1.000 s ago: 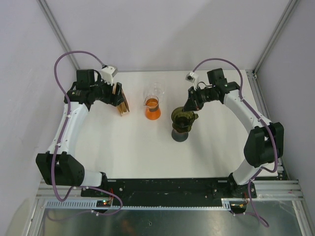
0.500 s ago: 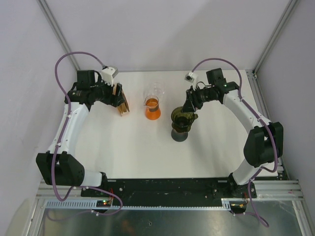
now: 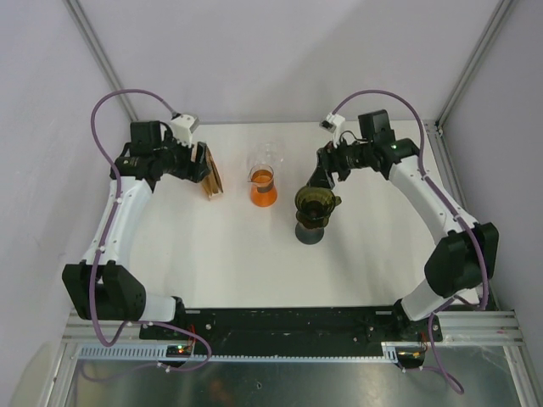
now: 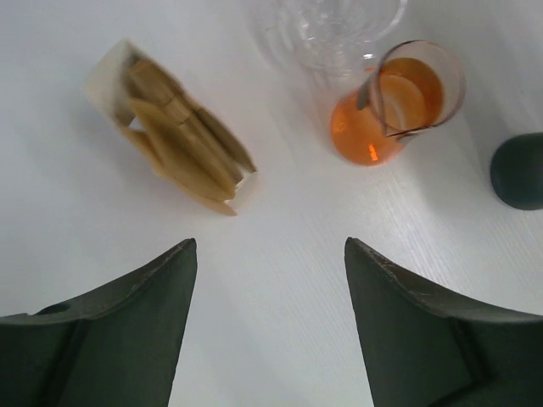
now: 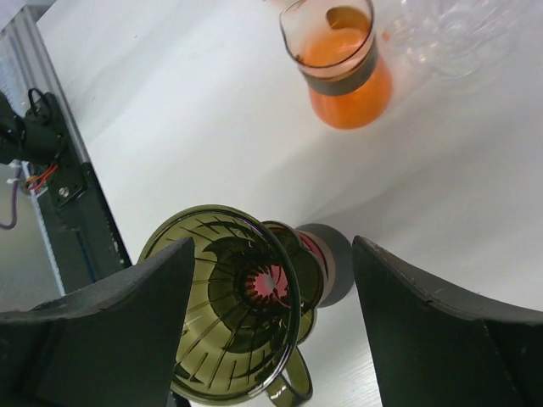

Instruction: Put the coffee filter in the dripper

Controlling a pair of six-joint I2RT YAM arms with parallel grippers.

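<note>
The olive-green glass dripper (image 3: 316, 202) (image 5: 222, 315) stands on a dark cup mid-table, and its ribbed inside is bare. Brown coffee filters (image 4: 182, 144) stand packed in a pale holder (image 3: 211, 176) at the back left. My left gripper (image 3: 204, 166) (image 4: 270, 248) hovers open just above and on the near side of the holder, with nothing between its fingers. My right gripper (image 3: 321, 175) (image 5: 271, 246) is open too, just behind and above the dripper's rim, and holds nothing.
A glass carafe of orange liquid (image 3: 263, 188) (image 4: 392, 108) (image 5: 339, 61) stands between the holder and the dripper. An empty clear glass (image 3: 265, 157) (image 4: 327, 30) sits right behind it. The dripper's dark cup (image 4: 519, 171) shows at the right edge of the left wrist view.
My right gripper has opened from shut, let go of the dripper's rim and drawn back and up. The left gripper has barely moved.
</note>
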